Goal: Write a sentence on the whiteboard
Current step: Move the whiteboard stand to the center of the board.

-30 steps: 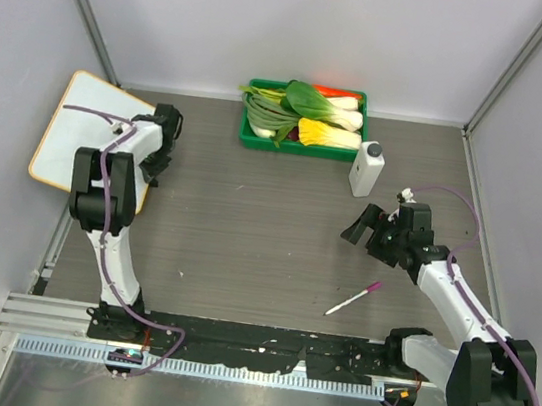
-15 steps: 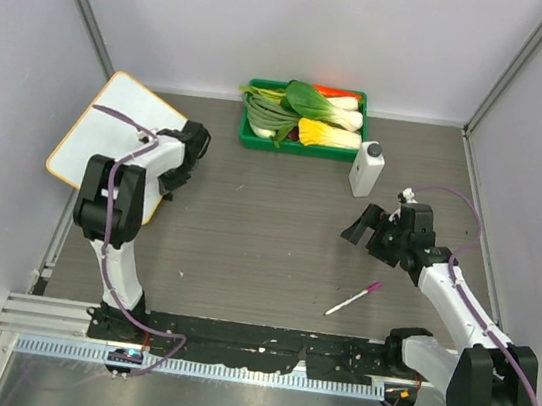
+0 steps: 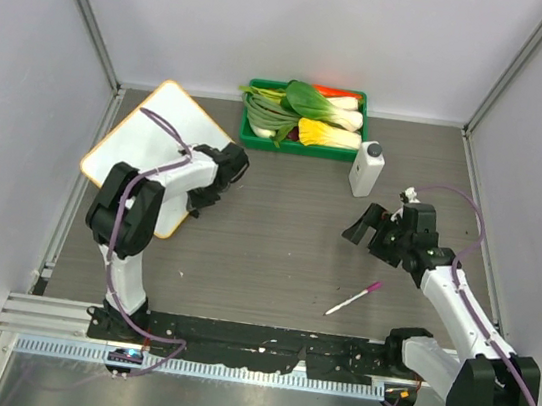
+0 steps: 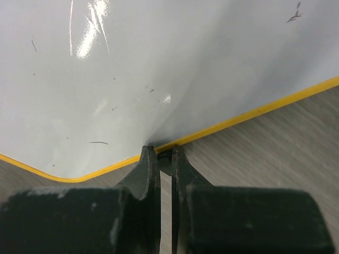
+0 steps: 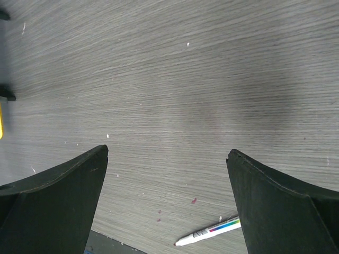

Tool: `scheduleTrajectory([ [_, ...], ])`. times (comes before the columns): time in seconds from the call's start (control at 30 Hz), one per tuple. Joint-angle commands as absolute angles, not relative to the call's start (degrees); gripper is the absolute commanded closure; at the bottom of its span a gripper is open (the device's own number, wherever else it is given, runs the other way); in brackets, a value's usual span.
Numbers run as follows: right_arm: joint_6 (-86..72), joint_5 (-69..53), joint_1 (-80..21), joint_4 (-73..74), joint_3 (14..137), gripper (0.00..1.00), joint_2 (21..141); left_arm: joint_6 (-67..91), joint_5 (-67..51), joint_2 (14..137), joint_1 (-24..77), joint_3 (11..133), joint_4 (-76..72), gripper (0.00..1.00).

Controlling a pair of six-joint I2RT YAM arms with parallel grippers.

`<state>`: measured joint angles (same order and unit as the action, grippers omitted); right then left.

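The flat white rectangular whiteboard with a thin orange rim (image 3: pixel 155 131) lies on the grey wood-grain bench (image 3: pixel 277 229), directly ahead of your left claw (image 3: pixel 216 177). That claw's jaws are almost together, pinching the board's rim. No pink sentence shows on the board, only faint specks.

Judgement: the board is being positioned for writing. Hold the pinch firm, slide the board flat and stop short of the green plastic vegetable tray (image 3: pixel 244 135).

Your right claw (image 3: pixel 364 224) is spread wide and empty. The slim white marker pen with a magenta cap (image 3: pixel 353 299) lies on the bench to its near side.

Only the left wrist view confirms the grip on the rim. Only the overhead view shows the whole board.
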<state>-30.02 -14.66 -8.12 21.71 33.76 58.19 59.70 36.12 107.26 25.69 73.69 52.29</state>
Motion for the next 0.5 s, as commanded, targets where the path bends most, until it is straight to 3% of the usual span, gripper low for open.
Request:
scheduleTrajectory([
  [0.0, -29.09, -14.50, -7.91, 22.32, 36.82, 0.01, 56.08, 60.38, 33.40, 105.65, 30.84, 72.95, 57.74, 1.00],
  [0.47, -29.36, -13.89, -7.91, 22.76, 38.06, 0.01, 55.55, 61.88, 39.81, 102.31, 48.24, 74.00, 62.93, 1.00],
])
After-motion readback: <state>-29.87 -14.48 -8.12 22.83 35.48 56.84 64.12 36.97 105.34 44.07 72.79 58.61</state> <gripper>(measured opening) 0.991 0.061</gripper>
